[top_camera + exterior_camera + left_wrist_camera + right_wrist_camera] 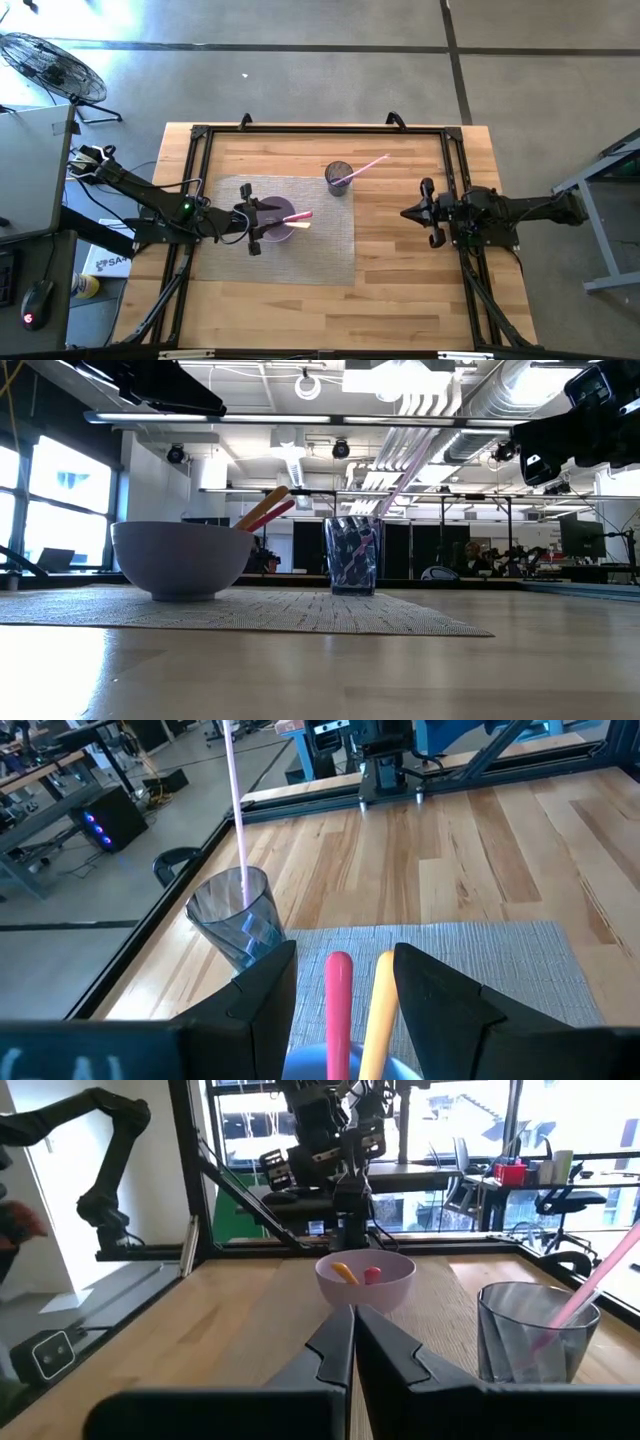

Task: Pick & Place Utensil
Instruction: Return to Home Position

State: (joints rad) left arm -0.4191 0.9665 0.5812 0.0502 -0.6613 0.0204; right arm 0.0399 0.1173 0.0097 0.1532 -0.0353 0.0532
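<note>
A lavender bowl (278, 222) stands on a grey woven mat (325, 245), holding a pink utensil (338, 1005) and an orange utensil (378, 1010). Their handles lean over the bowl's right rim (301, 217). A clear cup (338, 178) stands at the mat's far edge, and a long pink utensil (368, 166) leans out of it. My left gripper (345, 955) is open above the bowl, one finger on each side of the two handles, touching neither. My right gripper (407, 213) is shut and hovers right of the mat, pointing at the bowl (365, 1280).
A black metal frame (320, 130) runs along the table's far, left and right edges. Bare wood (400, 270) lies between the mat and my right arm and along the near side. In the low view the bowl (180, 558) and cup (352, 555) stand a short gap apart.
</note>
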